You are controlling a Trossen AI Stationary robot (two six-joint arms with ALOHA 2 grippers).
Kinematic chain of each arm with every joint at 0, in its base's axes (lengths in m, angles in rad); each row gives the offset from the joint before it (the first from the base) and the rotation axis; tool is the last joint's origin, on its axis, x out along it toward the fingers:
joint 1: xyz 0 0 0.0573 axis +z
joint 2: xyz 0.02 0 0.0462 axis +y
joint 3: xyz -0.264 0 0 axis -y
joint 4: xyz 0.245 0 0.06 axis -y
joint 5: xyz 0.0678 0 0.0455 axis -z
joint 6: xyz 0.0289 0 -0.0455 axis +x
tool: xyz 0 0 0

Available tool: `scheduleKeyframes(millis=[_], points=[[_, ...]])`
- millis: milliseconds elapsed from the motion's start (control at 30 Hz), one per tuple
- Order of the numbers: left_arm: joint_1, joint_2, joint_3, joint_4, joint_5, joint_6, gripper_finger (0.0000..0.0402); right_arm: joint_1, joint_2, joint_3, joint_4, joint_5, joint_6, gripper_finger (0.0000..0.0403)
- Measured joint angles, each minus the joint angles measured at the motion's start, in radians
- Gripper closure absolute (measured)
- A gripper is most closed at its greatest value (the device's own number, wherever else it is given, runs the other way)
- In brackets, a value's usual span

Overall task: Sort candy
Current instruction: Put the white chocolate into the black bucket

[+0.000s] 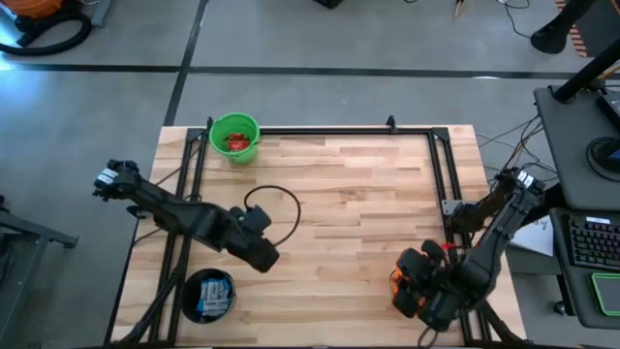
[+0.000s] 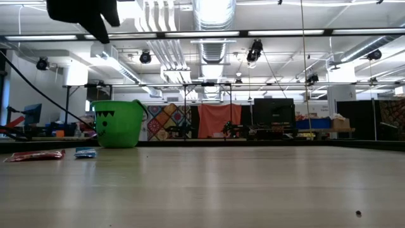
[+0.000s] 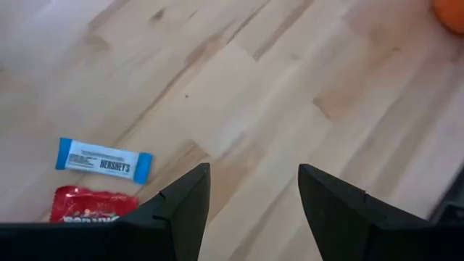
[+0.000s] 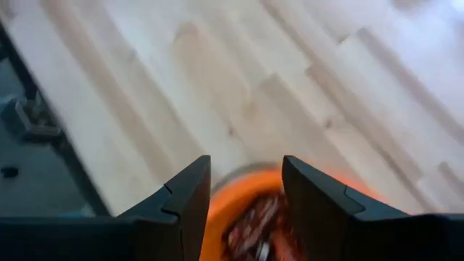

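My left gripper (image 1: 263, 256) hangs open over the near-left part of the table. Its wrist view (image 3: 254, 174) shows a blue-and-white packet (image 3: 104, 161) and a red packet (image 3: 90, 206) lying flat on the wood just beside its fingers. The low view shows the same red packet (image 2: 35, 155) and blue packet (image 2: 85, 152). My right gripper (image 1: 412, 291) is open above the orange bucket (image 4: 243, 196), which holds dark brown bars (image 4: 254, 228). The green bucket (image 1: 235, 138) holds red packets. The black bucket (image 1: 208, 294) holds blue packets.
A black metal frame (image 1: 441, 160) runs along the table's far, left and right sides. A black cable loop (image 1: 281, 208) sticks out from the left arm's wrist above the wood. The middle of the table (image 1: 358, 213) is bare wood.
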Motion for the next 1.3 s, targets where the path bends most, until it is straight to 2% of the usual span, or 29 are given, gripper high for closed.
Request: scheduleKeyframes(millis=[367, 567, 700, 833, 1000, 1133, 1300], points=[[0.0, 0.026, -0.027, 0.026, -0.037, -0.038, 0.021, -0.106, -0.01, 0.0, -0.013, 0.008, -0.006, 0.0241], [0.017, 0.026, -0.027, 0.026, -0.08, 0.083, 0.021, -0.167, -0.01, 0.0, -0.012, 0.013, -0.065, 0.0244], [0.027, 0.026, -0.026, 0.026, -0.02, 0.096, 0.021, -0.205, -0.013, 0.0, -0.01, -0.038, -0.031, 0.0248], [0.019, 0.026, -0.024, 0.047, 0.006, 0.088, 0.021, -0.213, -0.014, 0.0, -0.01, -0.069, -0.001, 0.0251], [0.027, 0.026, -0.025, 0.05, -0.047, 0.139, 0.021, -0.217, -0.014, 0.0, -0.01, 0.005, -0.007, 0.0258], [0.036, 0.026, -0.016, 0.053, 0.009, 0.144, 0.021, -0.226, -0.014, 0.0, -0.01, -0.029, 0.007, 0.0262], [0.035, 0.026, -0.017, 0.066, -0.048, 0.144, 0.021, -0.226, -0.012, 0.0, -0.01, -0.019, 0.006, 0.0262]])
